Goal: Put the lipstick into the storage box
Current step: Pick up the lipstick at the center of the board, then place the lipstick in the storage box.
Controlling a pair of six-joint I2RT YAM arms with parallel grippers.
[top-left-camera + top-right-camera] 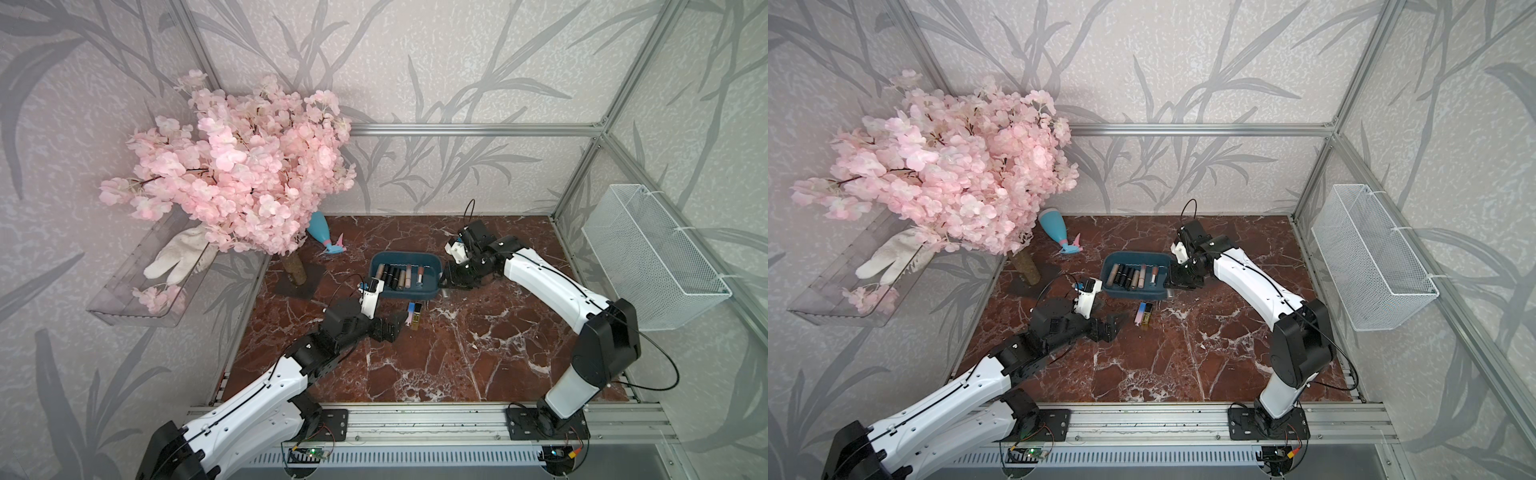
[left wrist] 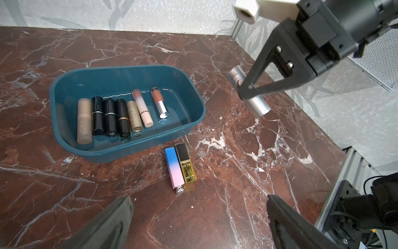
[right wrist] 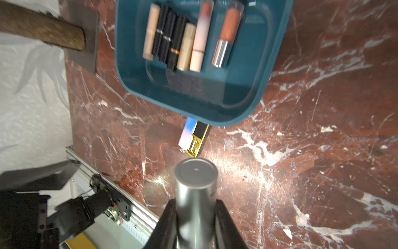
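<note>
"How far along is it?"

"Seven tubes (image 2: 110,117) lie side by side in the storage box (image 2: 120,79). The right claw (image 3: 195,204) is clenched around a silver lipstick (image 3: 195,172), just outside the box's short end and not over the rim yet."

"What's left?"

"That one, I'd say, plus two on the table (image 2: 237,151). They touch each other, just beside the box's long side: a blue-and-pink lipstick (image 2: 174,168) and a black-and-gold lipstick (image 2: 185,163). The left claw (image 2: 198,204) is spread wide and empty, near that pair."

"Any brand to read?"

"No. There's dark lettering on a pale pink tube (image 2: 142,111) in the box and small print on the silver one, but both are too small to read."
</note>
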